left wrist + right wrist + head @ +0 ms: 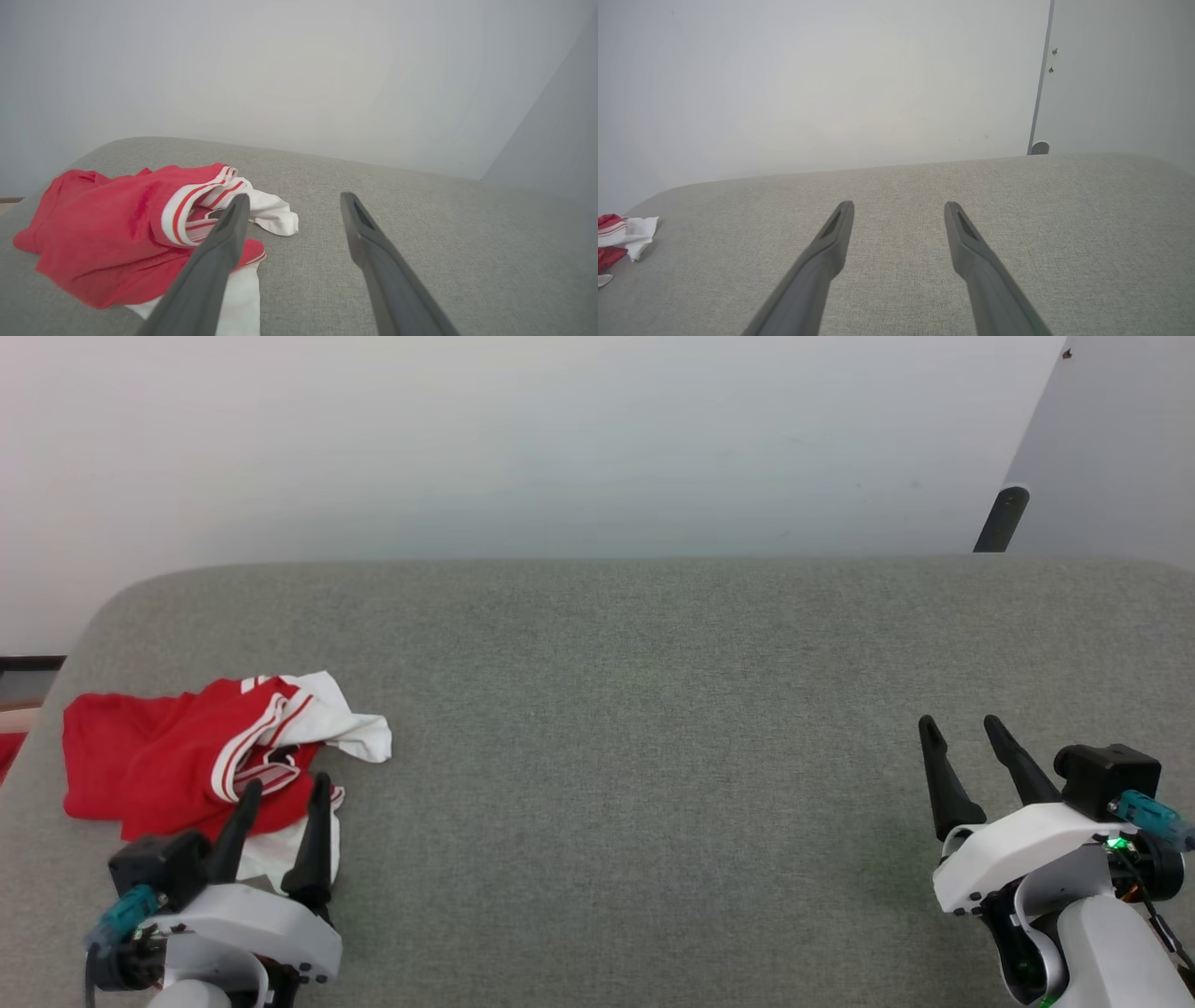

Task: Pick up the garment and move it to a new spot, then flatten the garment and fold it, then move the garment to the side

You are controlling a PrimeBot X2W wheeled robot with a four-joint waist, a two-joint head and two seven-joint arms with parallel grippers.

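The head view is showing the left pincer (288, 781) and right pincer (958, 721) both spread, while the left wrist view is revealing the garment (107, 233) with its striped trim (175, 210) close up.

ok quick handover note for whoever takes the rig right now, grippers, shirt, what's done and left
Left gripper: open, empty, at the near edge of the garment; contact unclear.
Right gripper: open, empty, over bare grey surface, far right.
Garment: crumpled heap at the surface's left end.
Done: nothing yet.
Left: pick up, move, flatten, fold, set aside.
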